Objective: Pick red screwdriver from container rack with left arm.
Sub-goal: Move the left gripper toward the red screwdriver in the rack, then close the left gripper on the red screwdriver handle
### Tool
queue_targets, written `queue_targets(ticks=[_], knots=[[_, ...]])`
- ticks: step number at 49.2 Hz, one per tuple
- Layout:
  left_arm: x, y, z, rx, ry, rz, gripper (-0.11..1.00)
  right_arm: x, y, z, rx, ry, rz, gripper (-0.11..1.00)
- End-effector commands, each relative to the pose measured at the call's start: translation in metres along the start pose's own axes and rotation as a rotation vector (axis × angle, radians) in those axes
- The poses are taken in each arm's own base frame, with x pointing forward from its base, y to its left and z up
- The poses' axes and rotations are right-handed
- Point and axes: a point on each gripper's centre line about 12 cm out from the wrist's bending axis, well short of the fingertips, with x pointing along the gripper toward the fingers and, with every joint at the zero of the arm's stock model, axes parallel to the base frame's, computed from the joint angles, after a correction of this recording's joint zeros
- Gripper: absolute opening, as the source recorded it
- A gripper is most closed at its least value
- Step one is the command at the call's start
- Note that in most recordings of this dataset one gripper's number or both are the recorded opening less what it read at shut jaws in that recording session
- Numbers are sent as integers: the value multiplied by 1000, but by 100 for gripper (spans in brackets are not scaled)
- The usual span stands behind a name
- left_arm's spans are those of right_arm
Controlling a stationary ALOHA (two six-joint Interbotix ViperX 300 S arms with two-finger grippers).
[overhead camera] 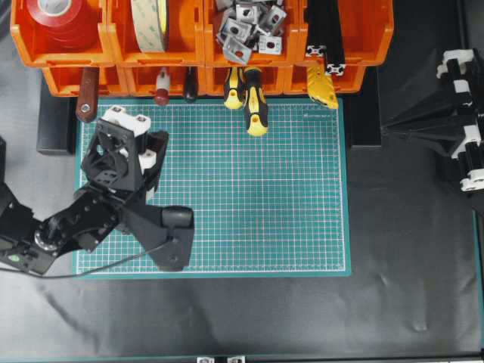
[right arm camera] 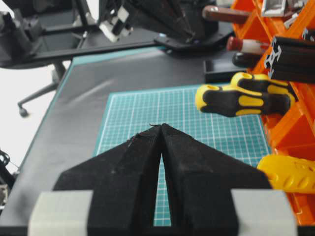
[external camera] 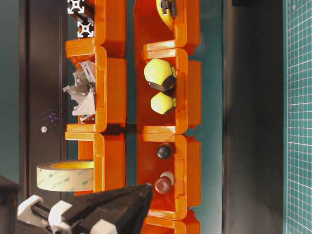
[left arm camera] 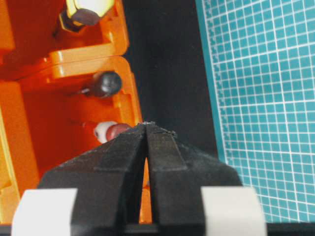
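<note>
**Nearly there: shut jaws aimed at the red handle**

Now the left gripper [left arm camera: 146, 129] sits in the lower middle of its wrist view, its two black fingers pressed tip to tip with nothing between them. Just past the tips, at centre left of that frame, the red screwdriver [left arm camera: 112, 131] pokes its rounded end and white band out of the rack [left arm camera: 59, 69]. A black-capped tool [left arm camera: 106, 83] shares the same bin, above it in that view.

In the overhead view the screwdriver [overhead camera: 162, 87] hangs out of the lower row of the rack [overhead camera: 64, 79], upper left of centre, and the left gripper [overhead camera: 128, 121] lies just below and to the left of it, over the top left corner of the green mat [overhead camera: 227, 189]. The brown-handled tool [overhead camera: 86, 94] is further left, the yellow-and-black pair [overhead camera: 249, 98] to the right.

The step in hand looks like the final approach. To do it well, the jaws should be spread before going any further, since clenched tips would only push the handle back into the bin. They should straddle the red end alone, keeping off the black-capped neighbour and the bin wall, then close on the thick part of the handle rather than the rounded tip, which could slip.

The right gripper [right arm camera: 161, 129] is clenched and empty, parked at the right.
</note>
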Motion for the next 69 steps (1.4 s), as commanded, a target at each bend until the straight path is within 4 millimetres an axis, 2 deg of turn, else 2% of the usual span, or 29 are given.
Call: queue_targets(ticks=[1, 18, 21, 26, 34, 38, 44, 53, 69], knots=[[-4, 12, 5, -30, -19, 9, 0, 1, 1, 4, -3, -5, 1, 0], [4, 19, 2, -50, -3, 12, 1, -2, 0, 3, -6, -11, 1, 0], [7, 20, 0, -51, 3, 12, 5, -3, 1, 4, -8, -17, 2, 0], [14, 18, -5, -46, 23, 13, 25, -5, 0, 7, -12, -26, 0, 0], [27, 10, -12, -44, -2, -21, 75, -11, 0, 7, -7, -8, -3, 0], [29, 12, -14, -56, -14, -29, 89, -13, 0, 6, -5, -2, -4, 0], [31, 17, -17, -64, -6, -25, 85, -15, 0, 7, -5, -5, -3, 0], [32, 21, -17, -66, -3, -20, 87, -15, 0, 7, -2, -4, -3, 0], [44, 35, -38, -98, 43, -8, 87, -15, 0, 6, -1, -2, -4, 0]])
